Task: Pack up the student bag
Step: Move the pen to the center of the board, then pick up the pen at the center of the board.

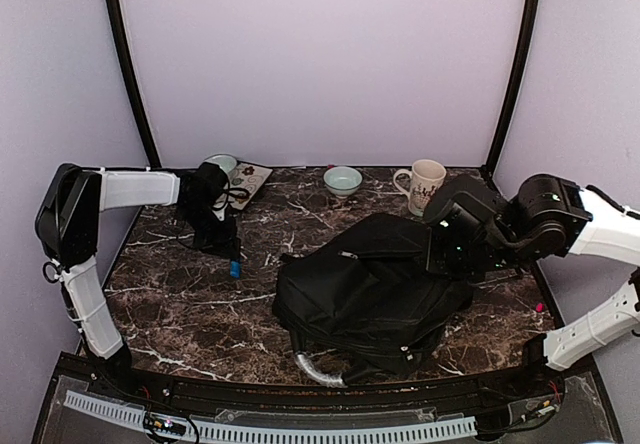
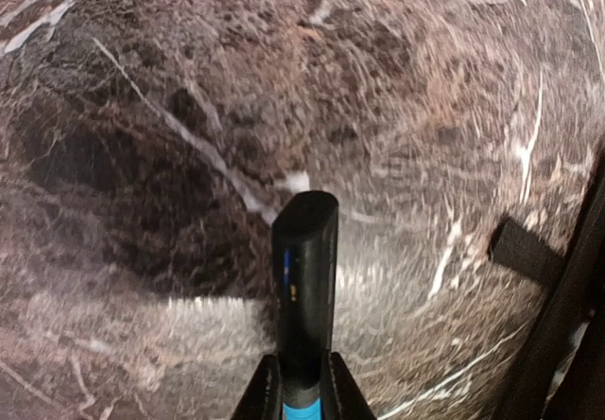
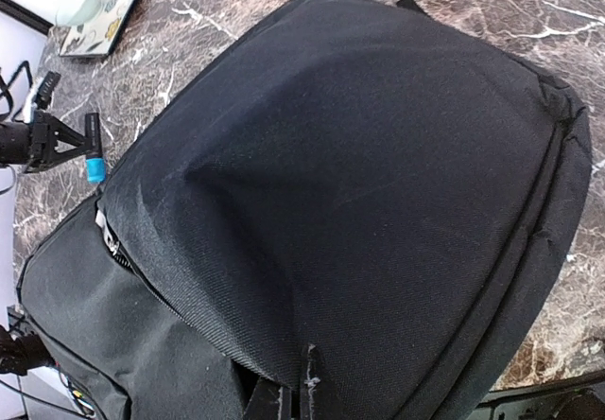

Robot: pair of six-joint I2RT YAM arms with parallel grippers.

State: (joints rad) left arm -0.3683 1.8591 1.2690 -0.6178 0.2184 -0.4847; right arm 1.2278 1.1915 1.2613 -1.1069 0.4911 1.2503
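Left claw: likely pen, right claw: bag

The dark marble table bears the student bag, a mug and a bowl.

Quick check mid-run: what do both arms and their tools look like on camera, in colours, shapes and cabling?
Both arms match. The left arm and right arm have white shells over the links and bulky black joint housings. The left tool is black with slim dark fingers, and a thin black cable loops at its wrist. The right tool is black too, with narrow dark fingers.
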